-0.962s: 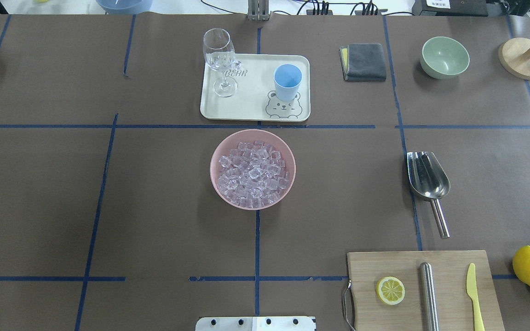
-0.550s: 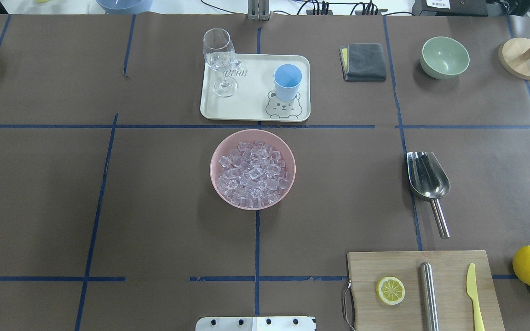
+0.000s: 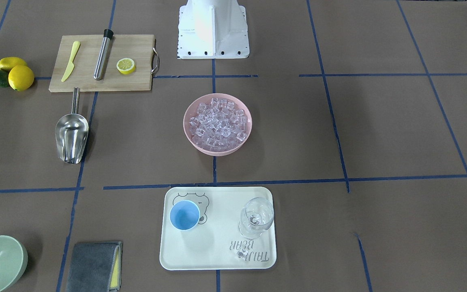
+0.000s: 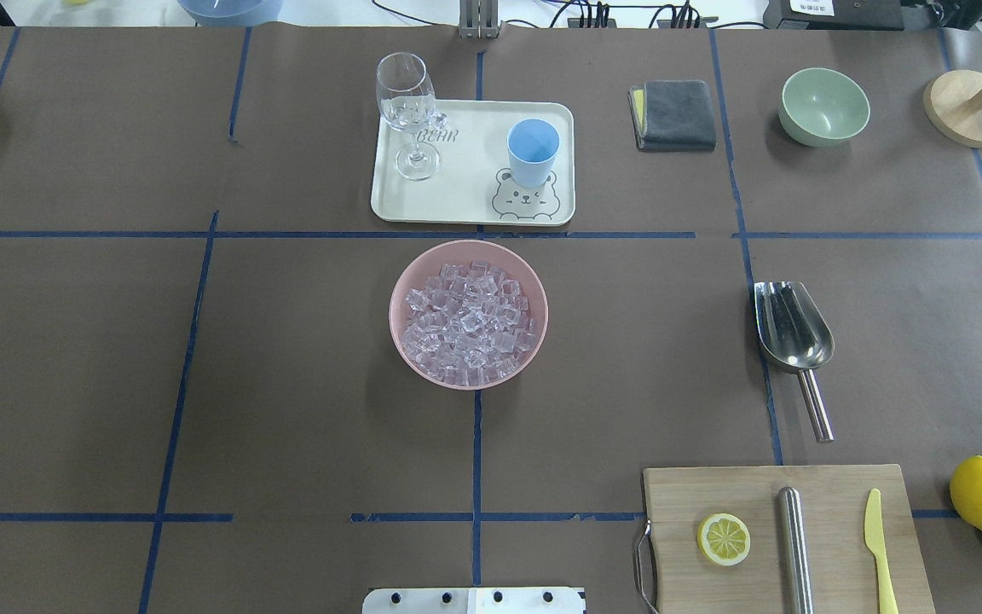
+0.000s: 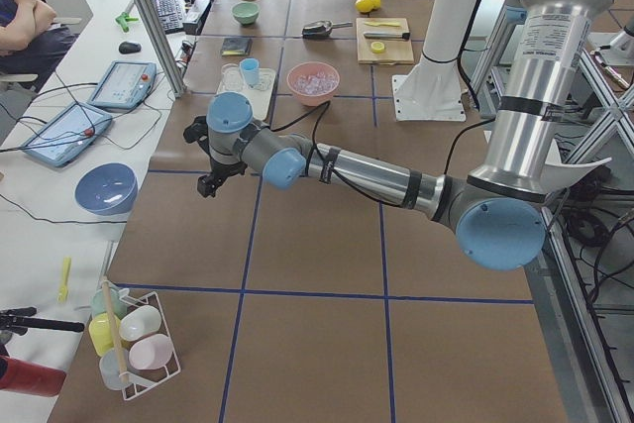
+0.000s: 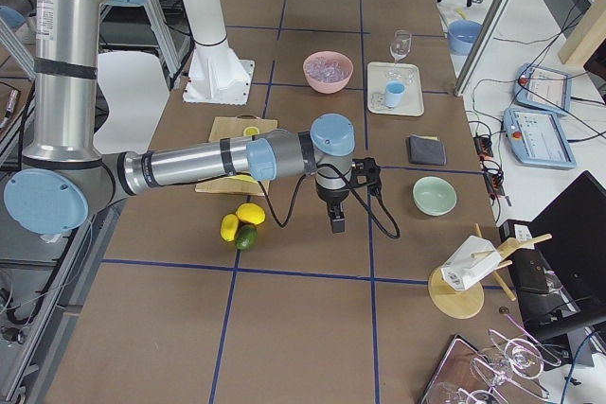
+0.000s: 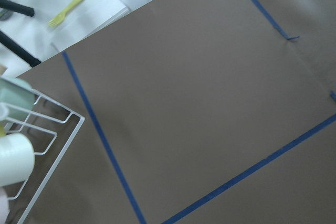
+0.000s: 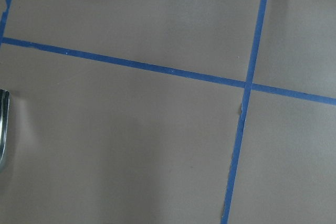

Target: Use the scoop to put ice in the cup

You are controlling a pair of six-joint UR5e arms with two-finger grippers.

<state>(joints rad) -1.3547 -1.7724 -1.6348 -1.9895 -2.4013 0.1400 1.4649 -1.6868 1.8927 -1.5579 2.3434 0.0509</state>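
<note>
Cubes of clear glassy ice (image 4: 467, 322) are heaped in a round pink bowl (image 4: 397, 298) at the middle of the table. None is seen inside the small light blue plastic cup (image 4: 533, 152), which stands upright on a cream rectangular tray (image 4: 465, 200) just beyond the bowl, beside a clear stemmed glass (image 4: 407, 102). The shiny stainless-steel scoop (image 4: 791, 328) lies flat on the robot's right side, well apart from the bowl, and nothing is touching it. Its trough is turned away from the robot and its tubular handle points toward a wooden cutting board (image 4: 713, 490), near the board's edge but apart from it.

The task is therefore judged as not yet begun: the scoop has to be picked up, filled at the bowl and emptied into the cup.

The left gripper (image 5: 205, 183) hangs over bare table far to the left, and the right gripper (image 6: 337, 222) hangs past the lemons at the right end. Both are spread open.

Wide bare table is left around the scoop, but the glass close to the cup and the tray rim are to be minded
</note>
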